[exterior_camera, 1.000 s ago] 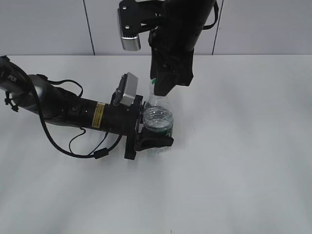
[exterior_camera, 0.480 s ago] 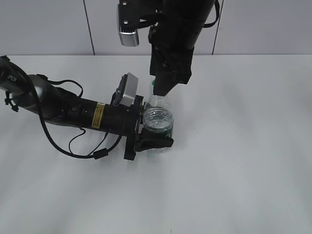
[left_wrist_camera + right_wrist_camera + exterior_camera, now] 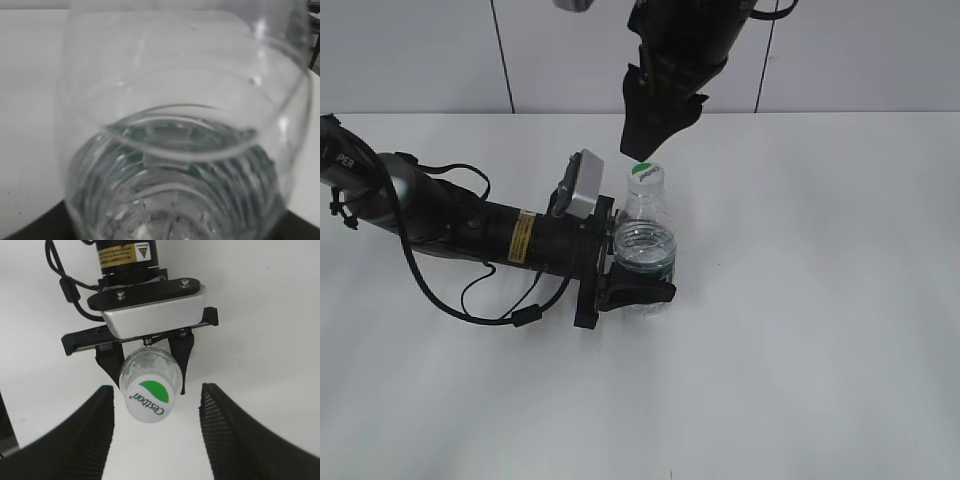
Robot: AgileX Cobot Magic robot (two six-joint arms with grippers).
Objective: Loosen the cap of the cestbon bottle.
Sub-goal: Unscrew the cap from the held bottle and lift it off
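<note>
The left hand (image 3: 638, 283) is clamped around the lower body of the cestbon bottle (image 3: 644, 245), probably to stop it turning, holding it upright near the middle of the white surface (image 3: 820, 300). Farther back and above, the right hand (image 3: 642, 145) hangs spread wide over the cap (image 3: 147, 398), touching nothing. Bare surface lies all round, so approach is unobstructed.

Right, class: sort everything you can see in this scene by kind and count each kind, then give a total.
Bottles: 1, the cestbon bottle
Caps: 1, the cap on that bottle
Grippers: 2, the left gripper and the right gripper
Tables: 1, the white table
Total: 5
</note>
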